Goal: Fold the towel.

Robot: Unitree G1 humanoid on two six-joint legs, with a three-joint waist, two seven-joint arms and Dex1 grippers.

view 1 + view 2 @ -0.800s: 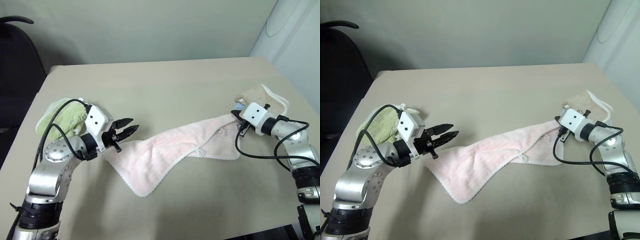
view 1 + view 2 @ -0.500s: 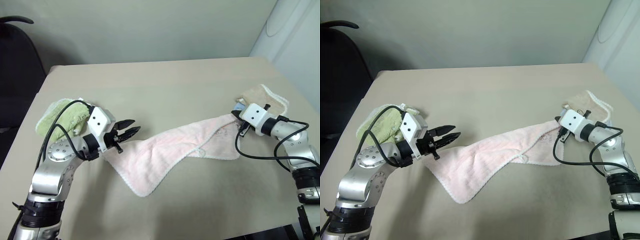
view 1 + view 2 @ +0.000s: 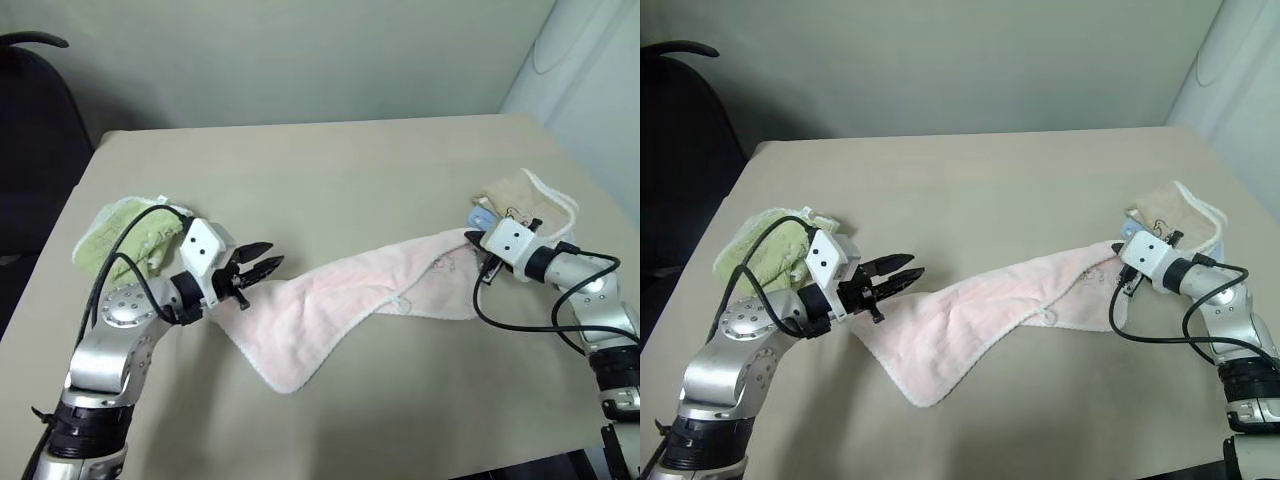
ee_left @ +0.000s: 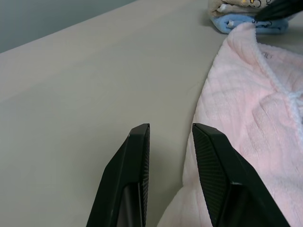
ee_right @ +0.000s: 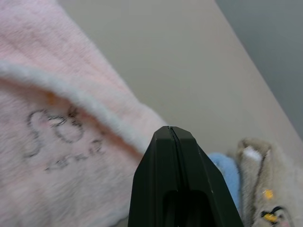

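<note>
A pale pink towel (image 3: 330, 305) is spread on the counter (image 3: 330, 170); faint grey stitched writing is unreadable. At nine o'clock, the left claw (image 3: 262, 268) is parted, empty. At three o'clock, the right claw (image 5: 171, 135) is closed.

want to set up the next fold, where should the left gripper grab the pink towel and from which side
Probably the pink towel end corner lying just beside the left gripper, coming in low from the robot's left. That edge lies flat and free on the table, and the open fingers already point along it. The right gripper sits shut at the far corner.
</note>
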